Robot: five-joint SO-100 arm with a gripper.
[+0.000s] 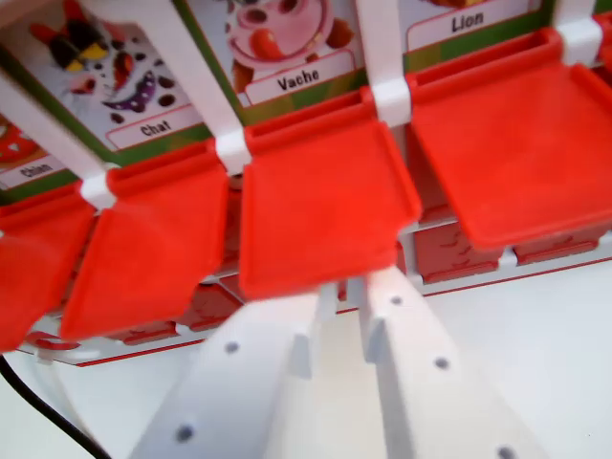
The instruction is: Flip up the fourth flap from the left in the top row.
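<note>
The wrist view looks down on a white tabletop (564, 344) carrying a flap board. The board has white dividers (387, 96) and a row of red flaps hinged along their upper edges, each lying forward and down. Above the flaps, picture cards are exposed: one labelled "Chat" (153, 124), one labelled "Vache" (296, 81) and one labelled "Lion" (469, 21). A partly visible label reading "chien" (33, 170) sits at the wrist view's left edge.

Four open flaps are largely in frame, with a sliver of a fifth at the right edge. The leftmost flap (29, 258) is cut off by the frame edge. The flap below Chat (153, 253) tilts toward the wrist view's left. The flap below Vache (320, 206) is central, and its lower edge sits directly above the claw tips. The flap below Lion (516, 153) lies at the wrist view's right. The full row is not in frame, so the flap count from the board's left end cannot be confirmed.

The claw (346, 301) is white, with its two fingers set narrowly apart and nothing between them. The tips reach the lower edge of the Vache flap; contact cannot be confirmed.

A red base strip (459, 258) runs beneath the flaps. Open tabletop lies to the wrist view's right of the claw. A black cable (38, 402) crosses the lower left corner.
</note>
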